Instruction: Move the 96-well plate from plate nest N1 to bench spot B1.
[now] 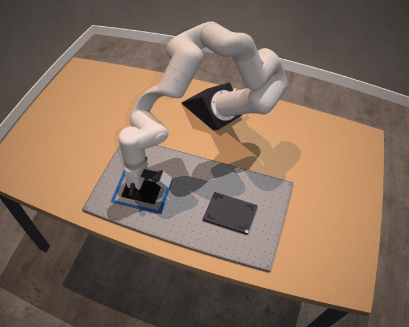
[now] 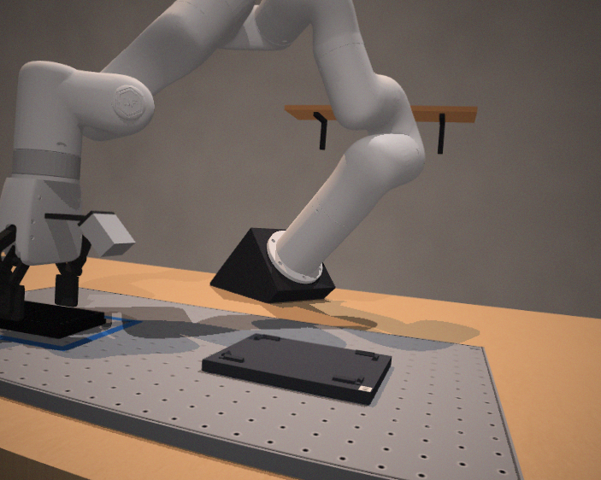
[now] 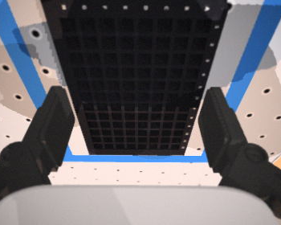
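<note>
The black 96-well plate lies flat and right way up on the grey deck, inside the blue taped outline. In the wrist view the plate has its long sides along the long sides of the outline, with deck showing between them. My gripper is open low over the plate. Its two fingers stand either side of the plate's near end with a gap to each long side. The side view shows the fingers at the height of the plate's top. The plate nest is empty.
The dark plate nest with its corner guides lies on the perforated deck to the right. The arm's black wedge base stands on the table behind the deck. A wooden shelf hangs on the far wall.
</note>
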Robot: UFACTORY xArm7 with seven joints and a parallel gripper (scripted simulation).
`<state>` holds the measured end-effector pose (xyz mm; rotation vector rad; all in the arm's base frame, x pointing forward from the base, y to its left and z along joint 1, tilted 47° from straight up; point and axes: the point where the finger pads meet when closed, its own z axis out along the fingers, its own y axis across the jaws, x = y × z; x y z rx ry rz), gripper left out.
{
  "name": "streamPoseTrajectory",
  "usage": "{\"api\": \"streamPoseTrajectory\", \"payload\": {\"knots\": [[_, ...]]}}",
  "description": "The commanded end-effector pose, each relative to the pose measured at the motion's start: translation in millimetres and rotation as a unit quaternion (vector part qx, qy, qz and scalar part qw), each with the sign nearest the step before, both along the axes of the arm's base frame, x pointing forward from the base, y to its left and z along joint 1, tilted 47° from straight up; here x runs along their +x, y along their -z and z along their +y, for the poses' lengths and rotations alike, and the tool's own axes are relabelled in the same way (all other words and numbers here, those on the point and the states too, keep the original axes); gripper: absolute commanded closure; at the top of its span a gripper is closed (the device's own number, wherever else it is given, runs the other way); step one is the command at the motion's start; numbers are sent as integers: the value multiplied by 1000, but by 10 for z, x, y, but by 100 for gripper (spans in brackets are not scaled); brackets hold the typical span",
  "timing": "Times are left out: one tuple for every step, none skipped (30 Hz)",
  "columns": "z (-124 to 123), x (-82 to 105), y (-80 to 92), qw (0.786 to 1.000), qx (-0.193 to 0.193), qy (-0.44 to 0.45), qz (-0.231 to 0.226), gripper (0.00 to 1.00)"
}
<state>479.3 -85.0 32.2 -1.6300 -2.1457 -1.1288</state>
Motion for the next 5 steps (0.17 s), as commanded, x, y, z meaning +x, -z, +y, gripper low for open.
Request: {"api": "streamPoseTrajectory", "payload": {"knots": [[-20,4,-10,1000,-1,1,-1,0],[-20,4,-10,1000,-1,1,-1,0],[-20,4,-10,1000,-1,1,-1,0],[-20,4,-10,1000,-1,1,-1,0],[-20,4,-10,1000,-1,1,-1,0]]}}
